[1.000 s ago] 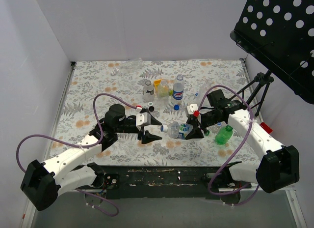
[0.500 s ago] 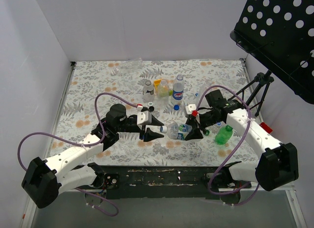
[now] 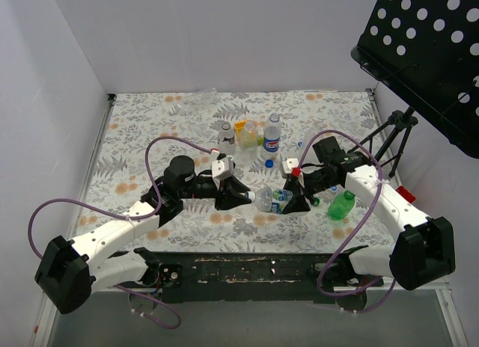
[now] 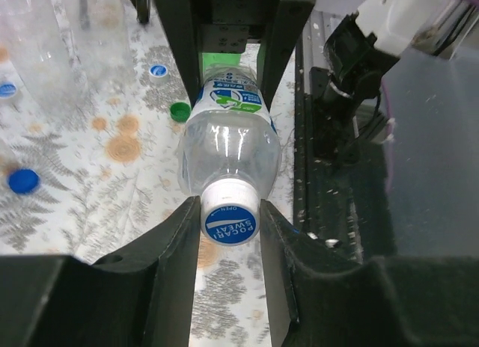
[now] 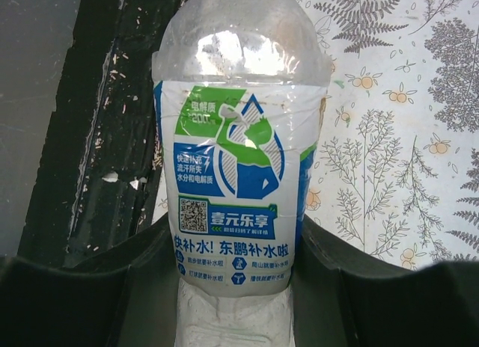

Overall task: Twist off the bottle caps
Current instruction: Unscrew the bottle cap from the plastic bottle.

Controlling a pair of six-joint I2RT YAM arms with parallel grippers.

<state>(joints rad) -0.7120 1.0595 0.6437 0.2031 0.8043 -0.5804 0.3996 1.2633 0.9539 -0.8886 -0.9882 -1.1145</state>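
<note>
As we looked in, our left gripper was clamped tight on the blue-and-white cap; our right gripper gripped the labelled bottle by its body; it lay level between them, over the floral table, near its front edge; loose caps lay scattered beyond.

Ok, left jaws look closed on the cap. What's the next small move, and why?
Probably rotate the left wrist to start unscrewing. The left jaws pinch the blue-topped cap from both sides, and the right jaws clamp the labelled bottle around its body, so the bottle should resist the twist.
</note>
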